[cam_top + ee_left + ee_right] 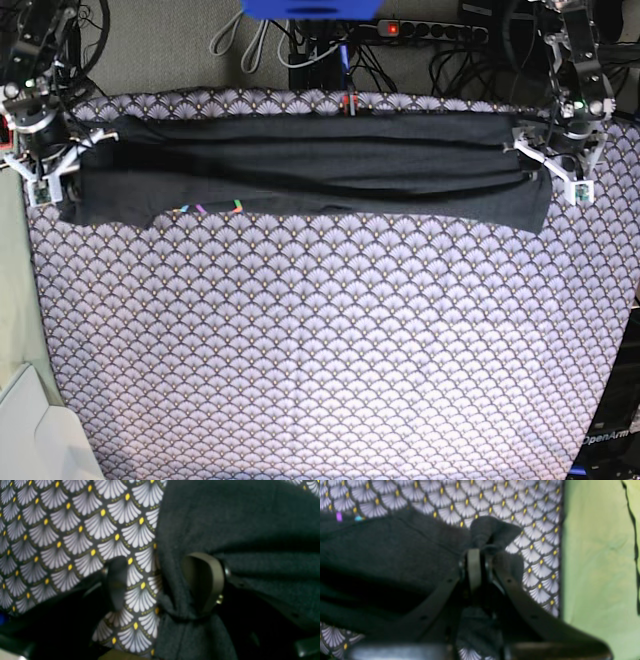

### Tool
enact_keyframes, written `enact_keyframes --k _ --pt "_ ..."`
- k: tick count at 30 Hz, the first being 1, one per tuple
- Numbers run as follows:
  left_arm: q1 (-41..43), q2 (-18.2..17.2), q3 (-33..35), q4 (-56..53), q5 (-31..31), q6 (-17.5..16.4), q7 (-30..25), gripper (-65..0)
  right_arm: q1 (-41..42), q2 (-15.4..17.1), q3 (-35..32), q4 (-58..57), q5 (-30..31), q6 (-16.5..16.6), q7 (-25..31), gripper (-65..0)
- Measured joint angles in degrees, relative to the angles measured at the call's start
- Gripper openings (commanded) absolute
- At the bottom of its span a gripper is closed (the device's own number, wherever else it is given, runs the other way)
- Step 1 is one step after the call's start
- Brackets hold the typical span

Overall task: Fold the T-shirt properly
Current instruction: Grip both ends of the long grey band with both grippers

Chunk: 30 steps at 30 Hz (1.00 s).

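The T-shirt [300,165] lies as a long dark band across the far part of the table, with a few small coloured marks on its near edge. At the band's left end in the base view, my right gripper [48,165] holds on; the right wrist view shows this gripper [480,555] shut on a bunched corner of the T-shirt [382,547]. My left gripper [552,165] is at the band's right end. In the left wrist view its jaws stand apart: the left gripper [161,580] has the T-shirt [237,525] draped against one finger, with tablecloth showing beside the other.
The fan-patterned tablecloth [320,350] covers the table. A power strip and cables [430,30] run behind the far edge. A pale green surface [595,555] borders the table beside my right gripper. A white object [30,430] sits off the near left corner.
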Motion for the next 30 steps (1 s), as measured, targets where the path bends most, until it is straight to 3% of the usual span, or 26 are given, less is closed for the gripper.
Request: enact_keyframes --k 7,19,22,27,30 --pt "0.2 -0.1 0.0 0.0 0.0 0.0 -0.1 -24.2 -0.7 -1.6 0.1 -1.6 0.0 0.0 0.5 -65.0" --pt "0.4 -0.6 -0.1 0.0 0.0 -0.1 0.0 -24.2 -0.6 -1.5 1.0 -6.3 0.1 0.0 0.6 -64.4" --pt "1.2 -1.2 0.0 0.0 -0.5 -0.2 -0.5 -24.2 -0.3 -1.6 3.5 -6.3 0.0 0.0 0.6 -57.9" --pt "1.3 -1.4 0.0 0.0 -0.5 -0.2 -0.5 -24.1 -0.2 -1.7 4.3 -6.3 0.0 0.0 0.5 -41.8" --pt "1.3 -1.4 0.0 0.0 -0.5 -0.2 -0.4 -24.1 -0.2 -1.7 4.3 -6.3 0.0 0.0 0.5 -37.8"
